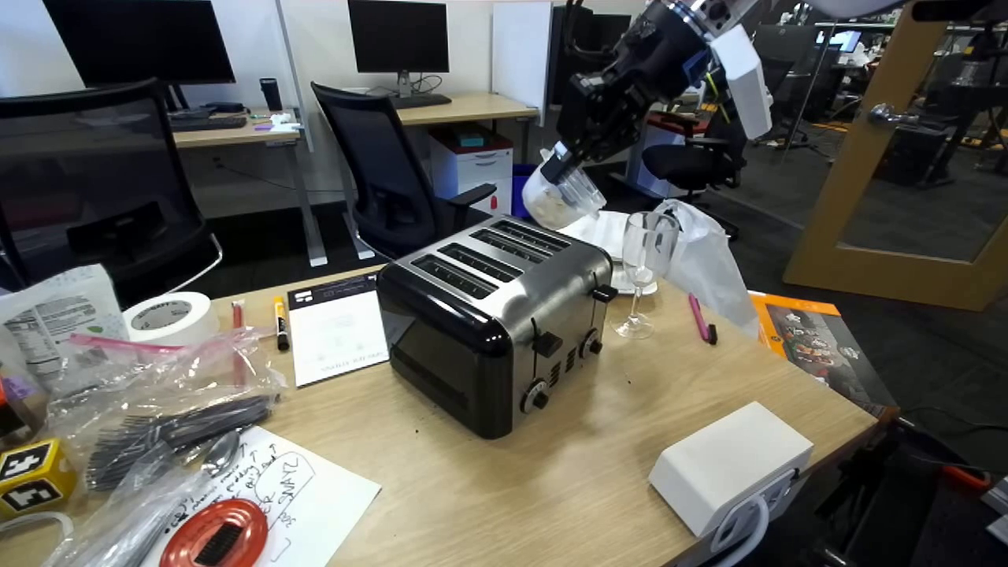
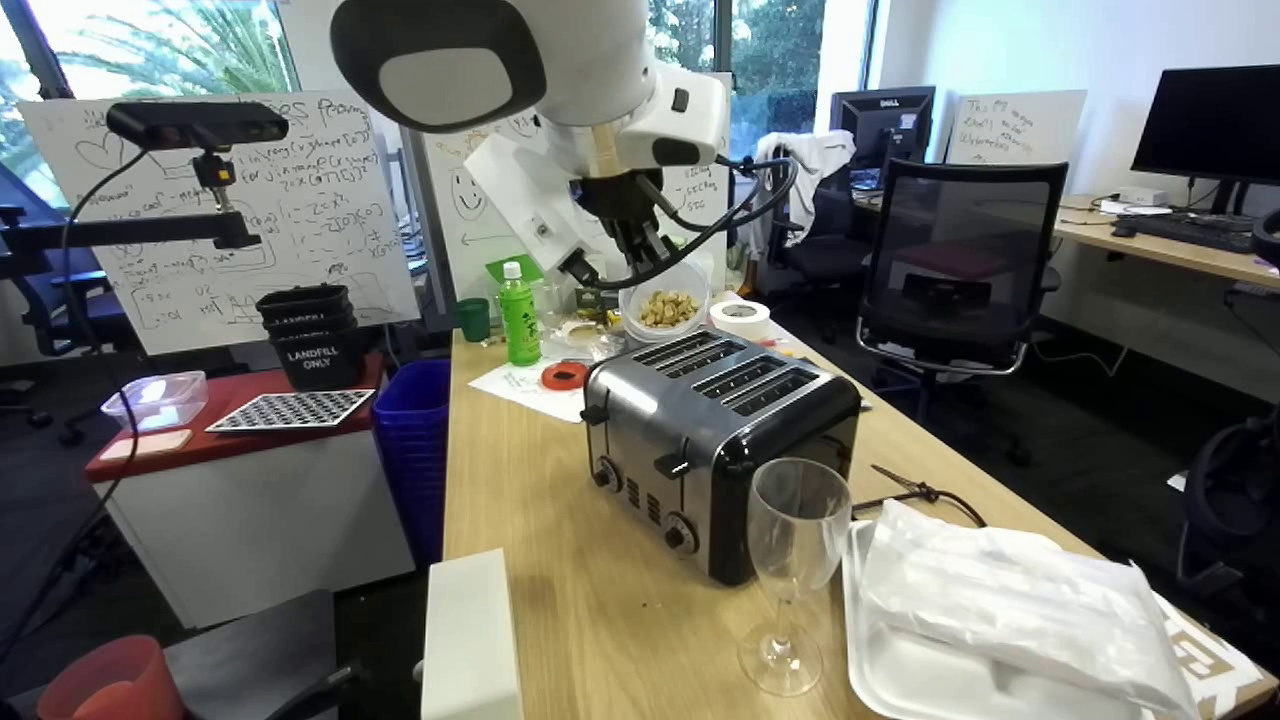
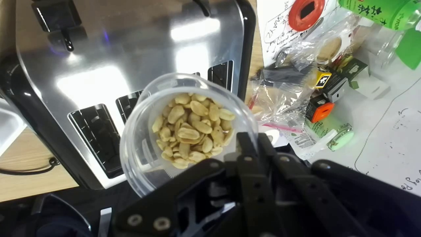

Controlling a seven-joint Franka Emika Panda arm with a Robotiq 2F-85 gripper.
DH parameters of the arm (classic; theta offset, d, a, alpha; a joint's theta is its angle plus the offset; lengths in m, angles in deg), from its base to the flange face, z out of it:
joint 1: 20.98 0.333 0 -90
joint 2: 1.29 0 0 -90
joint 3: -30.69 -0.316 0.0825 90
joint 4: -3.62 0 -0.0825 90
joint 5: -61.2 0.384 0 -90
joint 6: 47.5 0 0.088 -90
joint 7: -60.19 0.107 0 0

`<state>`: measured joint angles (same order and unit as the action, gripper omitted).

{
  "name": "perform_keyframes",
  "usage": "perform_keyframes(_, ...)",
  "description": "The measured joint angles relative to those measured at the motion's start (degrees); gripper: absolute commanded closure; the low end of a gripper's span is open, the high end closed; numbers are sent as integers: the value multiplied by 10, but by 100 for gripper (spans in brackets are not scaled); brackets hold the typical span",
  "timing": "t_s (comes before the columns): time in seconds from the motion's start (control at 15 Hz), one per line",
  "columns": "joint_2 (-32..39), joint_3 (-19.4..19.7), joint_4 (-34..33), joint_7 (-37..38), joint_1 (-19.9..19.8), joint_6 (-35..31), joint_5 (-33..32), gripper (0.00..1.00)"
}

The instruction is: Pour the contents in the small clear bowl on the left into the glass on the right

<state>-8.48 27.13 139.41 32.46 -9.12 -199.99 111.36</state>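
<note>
The small clear bowl (image 1: 551, 193) is held in the air over the toaster, tilted to one side. Its wall (image 2: 631, 322) and open mouth show in an exterior view, with peanuts (image 2: 668, 309) inside. The wrist view looks into the bowl (image 3: 139, 131) at the peanuts (image 3: 194, 128). My gripper (image 3: 255, 138) is shut on the bowl's rim, one finger inside and one outside. It also shows in an exterior view (image 1: 557, 164). The clear stemmed glass (image 1: 647, 246) stands upright and looks empty beside the toaster, apart from the bowl; it also shows in an exterior view (image 2: 798, 525). The wrist view does not show the glass.
A large steel toaster (image 1: 492, 315) stands between the bowl and table. A white foam tray with plastic wrap (image 2: 1000, 610) lies beside the glass. A white box (image 1: 732, 465) sits at the table edge. Tape (image 1: 169, 315), bags, a brush and paper lie at the far end.
</note>
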Motion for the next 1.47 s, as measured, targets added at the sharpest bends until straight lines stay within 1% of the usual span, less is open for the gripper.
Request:
perform_keyframes(0.2,0,1,-1,0,0,0,6,98)
perform_keyframes(0.27,0,4,-2,-5,0,1,20,98)
perform_keyframes(0.4,0,16,-8,-37,0,8,72,98)
perform_keyframes(0.53,0,37,-15,-74,-1,29,126,98)
perform_keyframes(0.8,10,83,-20,-114,-10,56,192,98)
perform_keyframes(1.13,38,86,-31,-121,-58,79,218,98)
perform_keyframes(1.2,43,85,-35,-120,-63,79,221,93)
perform_keyframes(1.47,45,79,-35,-120,-66,79,220,93)
